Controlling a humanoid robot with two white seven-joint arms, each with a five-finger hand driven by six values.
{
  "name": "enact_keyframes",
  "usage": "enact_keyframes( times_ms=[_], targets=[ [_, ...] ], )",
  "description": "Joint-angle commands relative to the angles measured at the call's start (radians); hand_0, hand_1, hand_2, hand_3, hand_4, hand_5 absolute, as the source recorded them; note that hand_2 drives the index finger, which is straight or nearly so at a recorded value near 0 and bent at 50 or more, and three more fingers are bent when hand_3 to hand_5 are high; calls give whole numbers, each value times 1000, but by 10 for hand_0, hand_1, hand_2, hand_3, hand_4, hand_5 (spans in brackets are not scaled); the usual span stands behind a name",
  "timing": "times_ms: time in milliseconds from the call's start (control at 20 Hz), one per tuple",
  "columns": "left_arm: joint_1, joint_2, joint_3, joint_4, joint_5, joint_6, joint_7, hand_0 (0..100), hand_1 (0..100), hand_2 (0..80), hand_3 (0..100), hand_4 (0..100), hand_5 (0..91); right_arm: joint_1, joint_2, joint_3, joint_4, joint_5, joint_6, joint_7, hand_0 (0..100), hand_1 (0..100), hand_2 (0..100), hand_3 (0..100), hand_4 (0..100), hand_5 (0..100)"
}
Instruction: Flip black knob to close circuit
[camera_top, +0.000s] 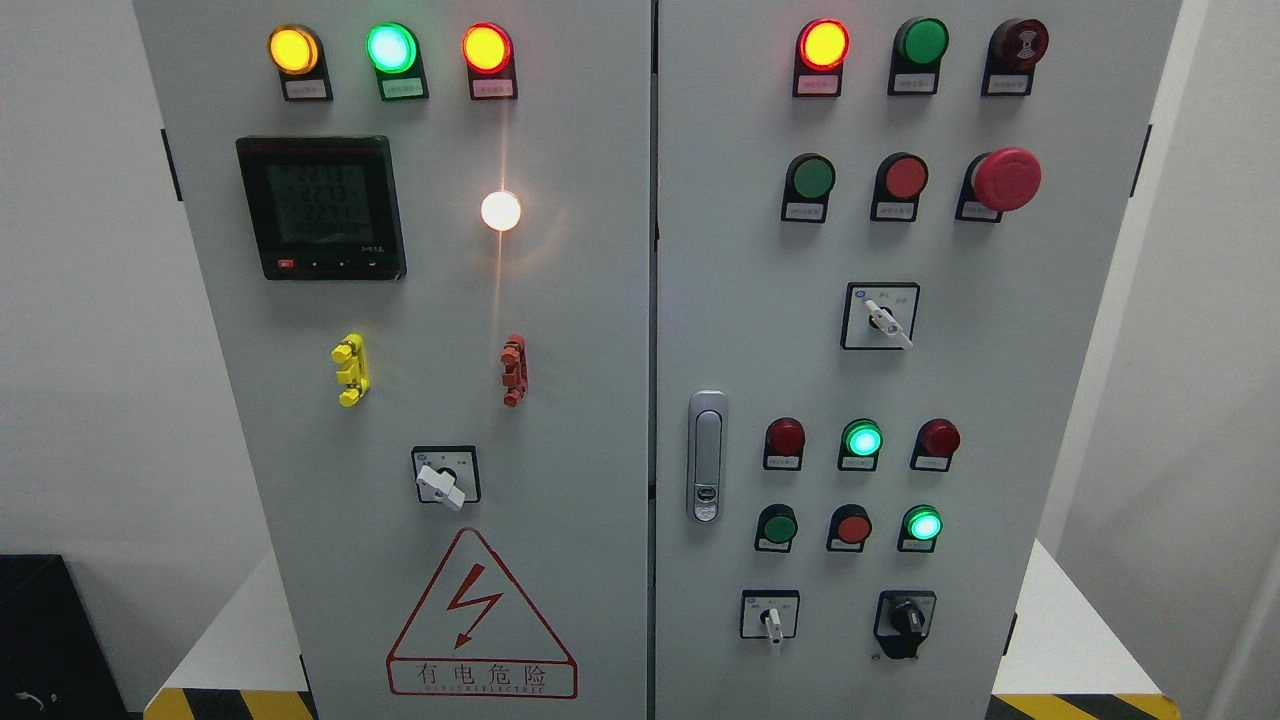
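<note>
A grey electrical cabinet (600, 420) with two doors fills the head view. The black knob (908, 618) sits at the lower right of the right door, its handle standing about upright. Left of it is a small white-handled selector switch (771, 620). Neither of my hands or arms shows anywhere in the picture.
Lit lamps line the top: yellow (294, 49), green (390, 47), red (486, 47) and red (823, 43). A red mushroom stop button (1005, 179), a door handle (707, 456), a digital meter (321, 207) and two more white selector switches (445, 480) (884, 318) are on the doors.
</note>
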Motion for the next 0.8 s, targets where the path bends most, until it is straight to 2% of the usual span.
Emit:
enact_keyframes(
  times_ms=[0,100,400,500,600,750],
  targets=[
    [0,0,0,-1,0,-1,-1,120,556,0,0,0,0,46,-7,26,-165,49,28,27,0,112,0,0,0,0],
    [0,0,-1,1,0,-1,-1,120,556,0,0,0,0,48,-12,21,-224,107,65,30,0,112,0,0,0,0],
    [0,0,0,-1,0,-1,-1,120,556,0,0,0,0,48,-14,19,-373,323,92,6,0,103,0,0,0,0],
    [0,0,0,-1,0,-1,-1,120,556,0,0,0,0,48,-18,12,-419,414,91,-14,0,99,14,55,11,0],
    [0,0,0,-1,0,-1,-1,120,556,0,0,0,0,48,-29,-3,-474,522,89,-27,0,98,76,130,86,0],
    [0,0,0,-1,0,-1,-1,120,556,0,0,0,0,48,-27,-51,-564,654,89,-30,0,92,174,236,216,0]
  ],
)
